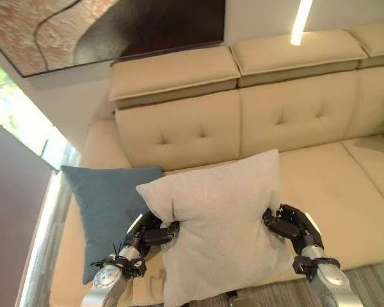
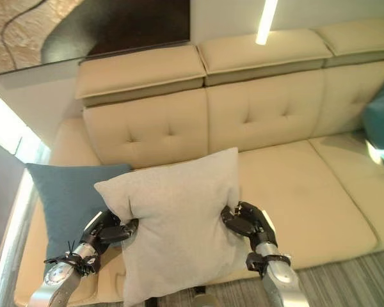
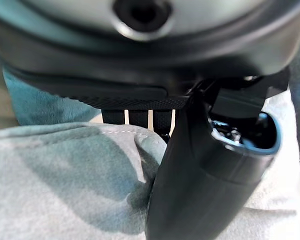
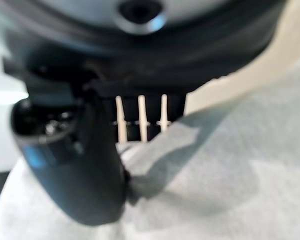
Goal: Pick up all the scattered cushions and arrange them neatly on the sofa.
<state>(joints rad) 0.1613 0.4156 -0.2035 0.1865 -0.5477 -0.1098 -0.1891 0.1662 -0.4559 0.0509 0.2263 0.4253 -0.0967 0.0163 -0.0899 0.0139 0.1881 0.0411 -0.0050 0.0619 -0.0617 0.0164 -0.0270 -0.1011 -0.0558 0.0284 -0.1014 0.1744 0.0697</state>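
I pinch the grey cushion [image 1: 221, 230] upright between my left hand [image 1: 148, 234] and right hand [image 1: 289, 225], both clamped on its side edges at lower centre of frame, the sofa [image 1: 320, 179] seat just behind it.

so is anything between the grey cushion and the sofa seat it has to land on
Nothing visible blocks it. Both hands, left hand and right hand, pinch the light grey cushion by its side edges in front of the sofa. The seat behind it looks bare; a blue cushion leans at the left end.

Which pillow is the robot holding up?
The light grey square fabric cushion, pinched between the left hand and right hand. The blue cushions just rest on the sofa.
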